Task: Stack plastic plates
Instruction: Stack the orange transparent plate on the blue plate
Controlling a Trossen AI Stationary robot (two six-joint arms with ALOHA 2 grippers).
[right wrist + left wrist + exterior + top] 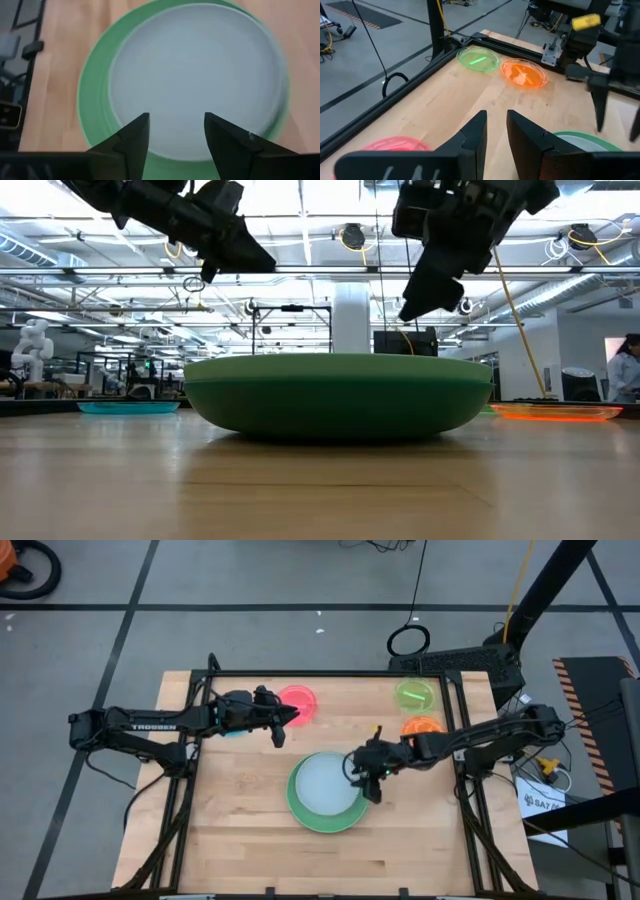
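Observation:
A stack of plates (327,792) rests on the table's middle: a green large plate (92,100) with a pale light blue plate (197,75) lying in it. My right gripper (366,778) hangs open above the stack's right rim, clear of it (412,308). My left gripper (287,722) is open by a narrow gap (496,131), in the air beside the pink-red plate (299,701). The yellow-green plate (414,694) and the orange plate (422,727) lie flat near the far right corner. A translucent blue plate (128,407) shows partly under the left arm.
A dark metal frame (330,673) runs along the table's far edge and sides. Bare wood (260,850) lies between the stack and the near edge. The right arm (615,65) stands over the stack's right side.

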